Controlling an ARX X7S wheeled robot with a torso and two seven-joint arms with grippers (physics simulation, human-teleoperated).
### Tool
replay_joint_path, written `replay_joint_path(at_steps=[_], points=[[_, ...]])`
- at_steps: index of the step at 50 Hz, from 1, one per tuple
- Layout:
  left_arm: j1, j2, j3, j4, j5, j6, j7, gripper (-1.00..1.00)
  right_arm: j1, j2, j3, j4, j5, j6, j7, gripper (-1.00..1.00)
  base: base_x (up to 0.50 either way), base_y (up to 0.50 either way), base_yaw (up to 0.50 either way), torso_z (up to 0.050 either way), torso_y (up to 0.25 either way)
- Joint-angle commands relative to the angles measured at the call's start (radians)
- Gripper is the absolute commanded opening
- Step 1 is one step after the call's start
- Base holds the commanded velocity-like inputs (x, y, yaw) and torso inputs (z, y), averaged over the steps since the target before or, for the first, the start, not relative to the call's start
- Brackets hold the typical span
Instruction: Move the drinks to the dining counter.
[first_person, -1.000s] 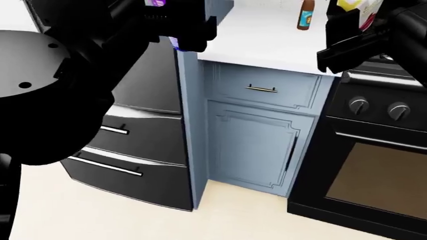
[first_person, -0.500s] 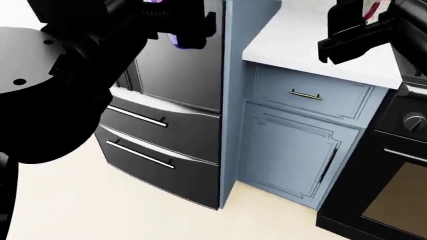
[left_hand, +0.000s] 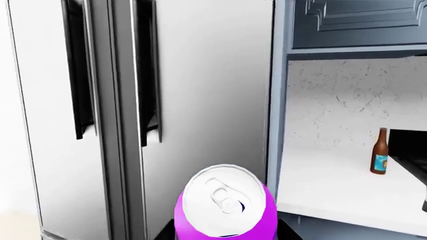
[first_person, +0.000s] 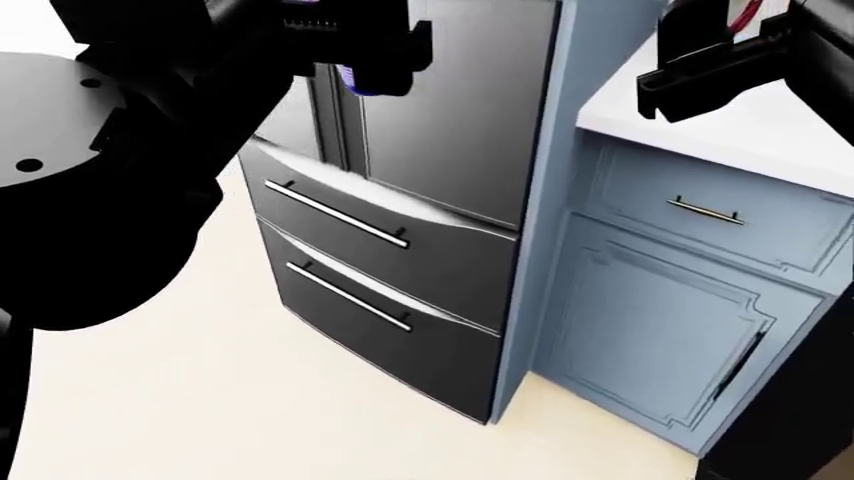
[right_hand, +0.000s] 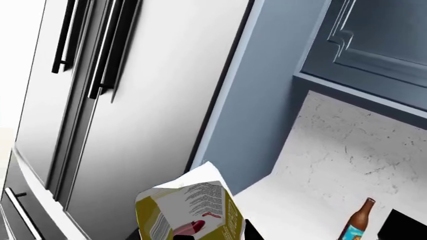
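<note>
Since a second ago the head view has swung left: the fridge (first_person: 400, 200), then partly hidden behind the left arm, fills the middle, the stove has slid out of sight at the right, and the white surface (first_person: 747, 125) shows only as a corner.

Three drinks show, one of each. The purple can (left_hand: 225, 207) sits tipped at the left gripper (first_person: 350, 62); in the head view just a sliver of it shows below the black housing. The fingers themselves are hidden, so I cannot tell how they close, though the can sits between them. The juice carton (right_hand: 190, 210) sits tilted at the right gripper (first_person: 714, 75), whose fingers are likewise out of sight. The brown bottle (right_hand: 355, 220) stands upright, alone, on the white surface beside the fridge, well apart from both grippers, near a black edge.

The fridge has two tall doors and two drawers. The blue cabinet (first_person: 667, 320) stands beside it, under the surface. Pale floor (first_person: 200, 400) lies open in front.
</note>
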Motion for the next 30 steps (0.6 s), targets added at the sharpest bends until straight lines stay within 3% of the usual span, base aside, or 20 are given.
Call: replay_joint_path(at_steps=[1,30], points=[[-0.007,-0.003,-0.002,-0.002,-0.003,0.015,-0.003,-1.00,0.009,0.001,0.008,0.001,-0.030,0.002,-0.002,-1.00,0.00,0.00,0.50,0.000,0.000],[-0.014,-0.010,0.006,0.001,-0.009,0.026,-0.005,-1.00,0.017,0.001,-0.003,0.004,-0.028,-0.002,0.001,-1.00,0.00,0.00,0.50,0.001,0.001]])
